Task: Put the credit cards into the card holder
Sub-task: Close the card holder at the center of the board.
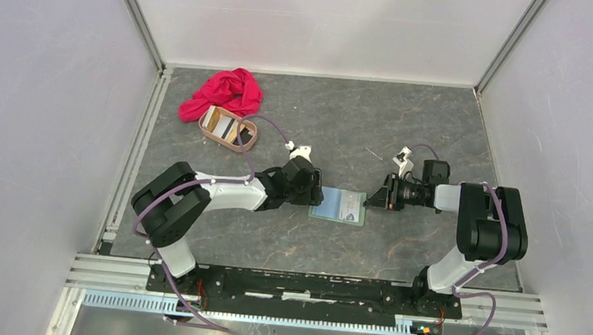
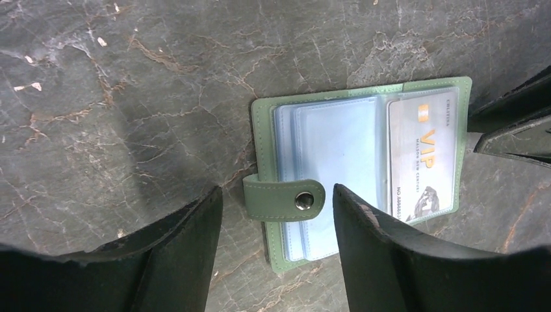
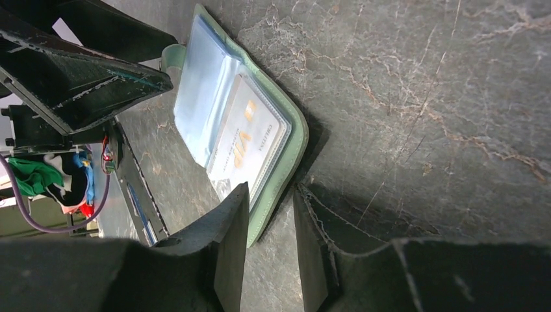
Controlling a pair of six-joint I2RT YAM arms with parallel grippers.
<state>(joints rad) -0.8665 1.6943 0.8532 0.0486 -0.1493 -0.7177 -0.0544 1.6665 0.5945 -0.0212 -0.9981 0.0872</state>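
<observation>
Card holder: a small sage-green folding wallet [image 1: 338, 204], lying open and flat on the grey marbled table [image 1: 410, 129]. It sits to the right of the pinkish-tan oval tray [image 1: 254, 139], nearer the arm bases and well apart from it. As spread, the long axis runs left to right in the top view. The pale blue pockets face up.

The green snap tab [image 2: 284, 199] is folded inward over the blue pockets. A silvery-white card with gold "VIP" lettering [image 2: 421, 156] sits in the pocket on the half away from the tray.

Left gripper [image 1: 317, 192], on the tray side of the holder: jaws released and wide, straddling the snap tab without contact.

Right gripper [image 1: 371, 200], on the side away from the tray: jaws narrowly apart, with the holder's far edge reaching into the gap. No pinch is visible.

The cards in the tray [image 1: 224, 125] are small and overlapping, so the count is unclear. A crumpled red cloth [image 1: 223, 92] touches the tray's far side. The fine print on the VIP card is unreadable.
</observation>
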